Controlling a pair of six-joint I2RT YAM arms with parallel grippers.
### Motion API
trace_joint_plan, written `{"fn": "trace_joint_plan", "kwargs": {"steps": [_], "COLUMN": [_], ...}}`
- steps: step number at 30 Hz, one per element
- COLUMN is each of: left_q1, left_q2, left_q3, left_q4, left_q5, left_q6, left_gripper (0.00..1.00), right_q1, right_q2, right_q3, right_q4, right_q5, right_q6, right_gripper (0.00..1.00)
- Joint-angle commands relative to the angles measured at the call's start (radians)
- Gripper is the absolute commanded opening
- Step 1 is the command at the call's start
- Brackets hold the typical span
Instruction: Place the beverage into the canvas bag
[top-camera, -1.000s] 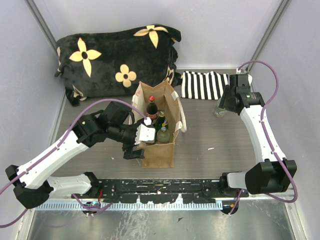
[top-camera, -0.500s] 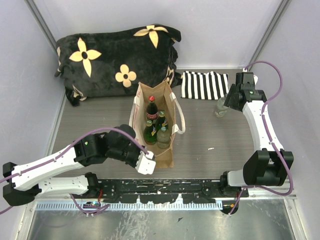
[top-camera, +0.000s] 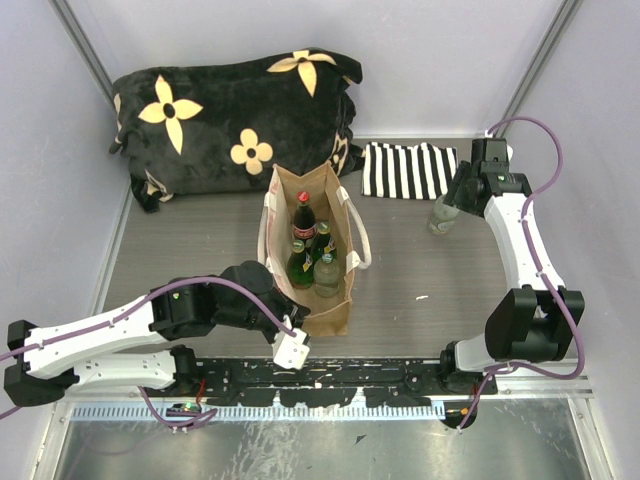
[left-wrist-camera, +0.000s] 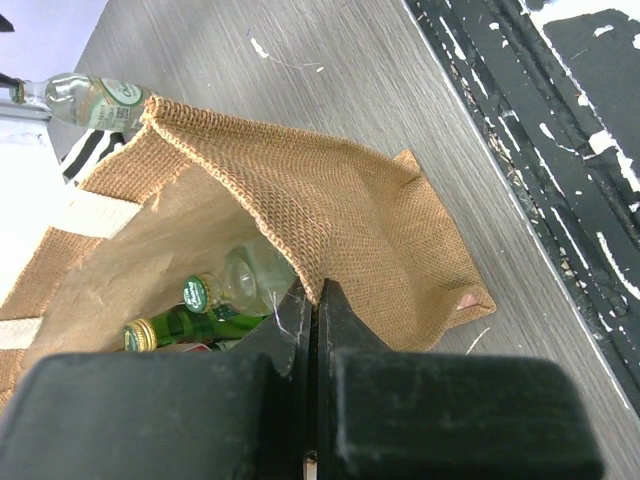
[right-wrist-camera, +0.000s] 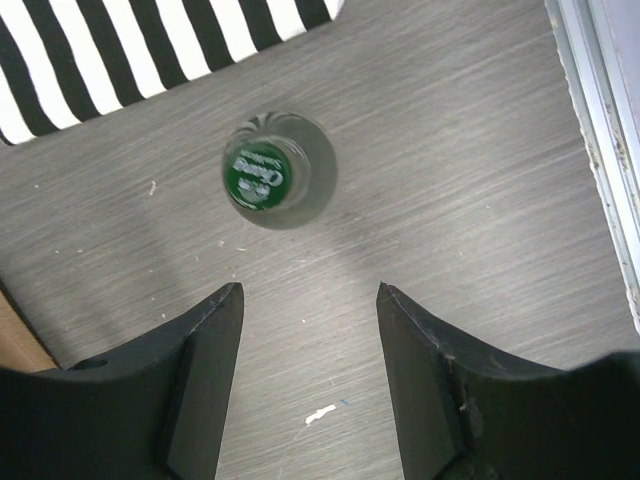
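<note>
Left arm: low along the near left, elbow bent, wrist reaching right to the bag's near left corner.
Left gripper (top-camera: 293, 346): clenched, jaws pressed flat together, tips at the bag's near rim; cannot tell whether any cloth is pinched.
Left change: a second ago spread wide against the bag's left wall, farther in; now drawn back toward the near edge.
Bag (top-camera: 326, 318): upright mid-table (top-camera: 420, 285), mouth open, same spot as before.
Inside bag: top view alone shows a red-capped cola (top-camera: 303, 222). Left wrist view alone shows the coarse weave of the bag (left-wrist-camera: 350, 215); both show a gold cap (left-wrist-camera: 140, 335).
Beverage (top-camera: 441, 214): clear, green-capped, standing on the far right of the table, well apart from the bag, just near of the striped cloth (top-camera: 405, 170); unmoved.
Right wrist view: beverage (right-wrist-camera: 270, 175) seen cap-on from above, ahead of the fingers, not between them.
Right gripper (right-wrist-camera: 310, 295): released, jaws apart, nothing held.
Right arm: reaching from the near right up to the far right, wrist bent down over the beverage; barely shifted.
</note>
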Motion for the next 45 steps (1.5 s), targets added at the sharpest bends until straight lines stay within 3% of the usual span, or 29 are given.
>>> {"fn": "trace_joint_plan", "kwargs": {"steps": [1,17,35,38,43,45], "left_q1": [-0.002,-0.003,-0.003,-0.003,-0.004,-0.003], "left_q2": [0.01,-0.002,0.003,0.007,0.012,0.014], "left_q3": [-0.037,-0.049,-0.061,-0.063,-0.068,-0.069], "left_q4": [-0.029,-0.029,-0.018,-0.012,-0.004,-0.002], "left_q5": [-0.03,-0.041,-0.051,-0.052,-0.052,-0.054], "left_q6": [0.03,0.051,0.068,0.069,0.065,0.064], "left_gripper": [0.0,0.0,0.0,0.0,0.0,0.0], "right_q1": [-0.003,-0.003,-0.003,-0.003,-0.003,-0.004], "right_q2": [0.036,0.161,0.245,0.251,0.249,0.247], "right_q3": [0.102,0.16,0.195,0.196,0.207,0.22], "right_q4": [-0.013,0.017,0.048,0.044,0.046,0.04], "right_q5": [-0.047,-0.043,-0.041,-0.039,-0.035,-0.039], "right_q6": [-0.004,-0.004,0.003,0.002,-0.004,-0.008], "right_gripper": [0.62,0.61,0.49,0.41,0.08,0.01]}}
